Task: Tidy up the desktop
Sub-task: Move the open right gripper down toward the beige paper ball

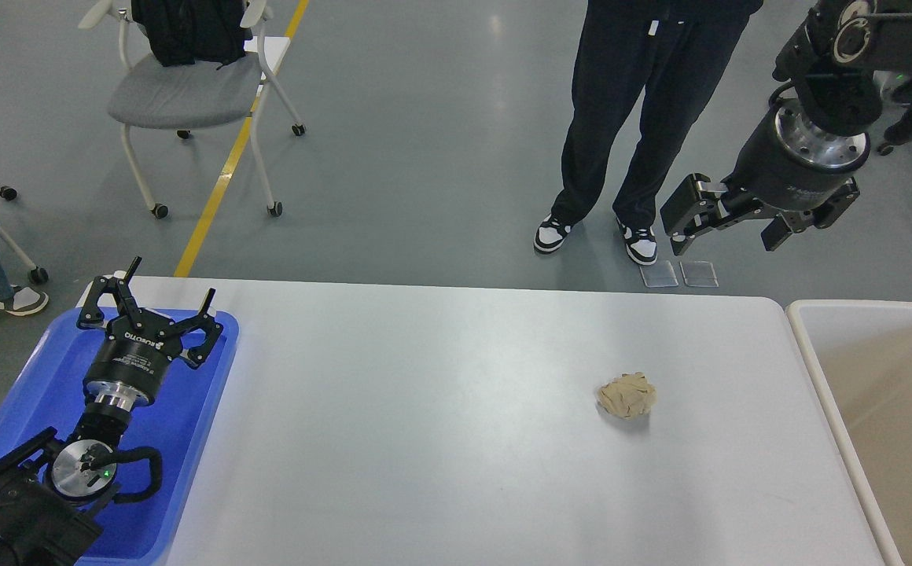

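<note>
Right claw (727, 228) is held high past the surface (440, 409), probably spread; left claw (153, 303) is spread over the tray (220, 369). Paper wad (627, 395), mid-right near the bin (806, 346), should be approached from straight above.

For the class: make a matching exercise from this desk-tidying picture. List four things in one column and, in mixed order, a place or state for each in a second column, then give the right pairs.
Column A
1. crumpled paper ball
2. blue tray
3. beige bin
4. right end effector

Column B
a. at the left end of the desktop, under the open left end effector
b. raised in the air beyond the far edge, fingers apart
c. beside the right end of the desktop
d. lying alone on the desktop, right of centre

Pairs: 1-d, 2-a, 3-c, 4-b
</note>
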You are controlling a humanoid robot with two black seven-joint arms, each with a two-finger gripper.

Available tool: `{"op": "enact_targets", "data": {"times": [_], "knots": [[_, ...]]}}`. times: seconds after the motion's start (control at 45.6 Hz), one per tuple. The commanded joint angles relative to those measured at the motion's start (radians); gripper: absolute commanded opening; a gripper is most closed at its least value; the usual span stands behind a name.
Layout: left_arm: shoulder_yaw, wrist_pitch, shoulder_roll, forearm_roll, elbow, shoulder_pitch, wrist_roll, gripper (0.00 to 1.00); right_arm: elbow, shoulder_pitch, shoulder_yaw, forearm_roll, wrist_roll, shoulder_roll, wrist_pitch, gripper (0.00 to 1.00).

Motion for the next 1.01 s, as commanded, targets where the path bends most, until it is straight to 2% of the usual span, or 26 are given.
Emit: {"op": "enact_targets", "data": {"times": [0.0, 0.241, 0.461, 0.615, 0.988], "knots": [[0.000, 0.000, 0.000, 0.000, 0.000, 0.000, 0.000, 0.99, -0.016, -0.012, 0.000, -0.014, 0.000, 0.005, 0.000, 1.00], [0.000, 0.000, 0.000, 0.001, 0.000, 0.000, 0.000, 0.99, -0.019, -0.104, 0.023, -0.040, 0.000, 0.028, 0.000, 1.00], [0.000, 0.000, 0.000, 0.000, 0.000, 0.000, 0.000, 0.99, -0.035, -0.196, 0.026, -0.037, -0.002, 0.064, -0.124, 1.00], [0.000, 0.000, 0.000, 0.000, 0.000, 0.000, 0.000, 0.99, -0.111, -0.274, 0.037, -0.032, -0.002, 0.069, -0.137, 1.00], [0.000, 0.000, 0.000, 0.000, 0.000, 0.000, 0.000, 0.99, -0.171, -0.423, 0.081, -0.032, -0.003, 0.118, -0.179, 1.00]]}}
